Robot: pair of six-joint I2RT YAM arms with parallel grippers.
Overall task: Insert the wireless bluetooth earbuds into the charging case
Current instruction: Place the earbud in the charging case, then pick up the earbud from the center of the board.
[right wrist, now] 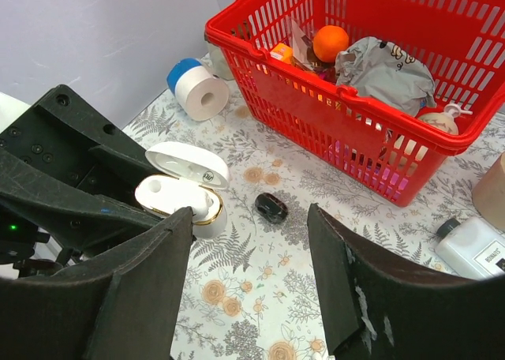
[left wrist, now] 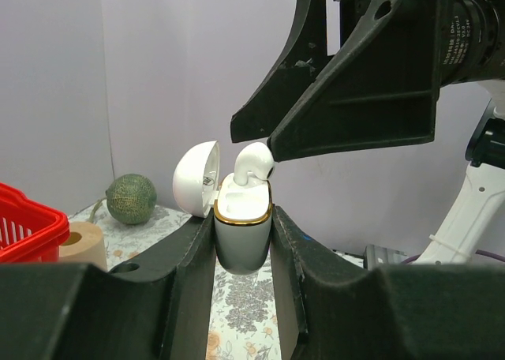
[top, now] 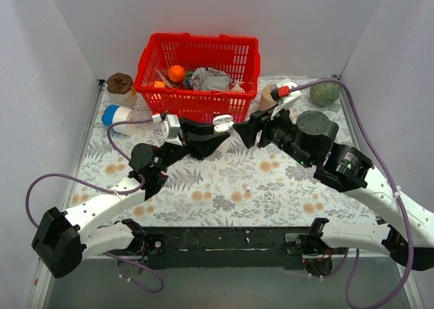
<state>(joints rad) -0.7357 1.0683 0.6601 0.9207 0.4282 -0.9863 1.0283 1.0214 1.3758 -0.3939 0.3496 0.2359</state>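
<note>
My left gripper (left wrist: 243,218) is shut on a white charging case (left wrist: 243,230) with a gold rim and holds it upright above the table, lid (left wrist: 195,176) open. A white earbud (left wrist: 252,164) stands part way in the case's near socket. My right gripper (right wrist: 248,214) is open, and one fingertip (left wrist: 272,148) rests on top of the earbud. From the right wrist view the case (right wrist: 170,196) sits beside my left finger. In the top view the case (top: 222,122) is between both grippers. A small glossy black oval thing (right wrist: 271,208) lies on the cloth; I cannot tell if it is a bud or a case.
A red basket (top: 196,106) full of items stands at the back. A blue-and-white tape roll (top: 119,117) and a brown object (top: 121,84) are at the back left. A green melon (top: 325,93), a white bottle (right wrist: 473,245) and a cardboard roll (top: 266,97) are at the back right.
</note>
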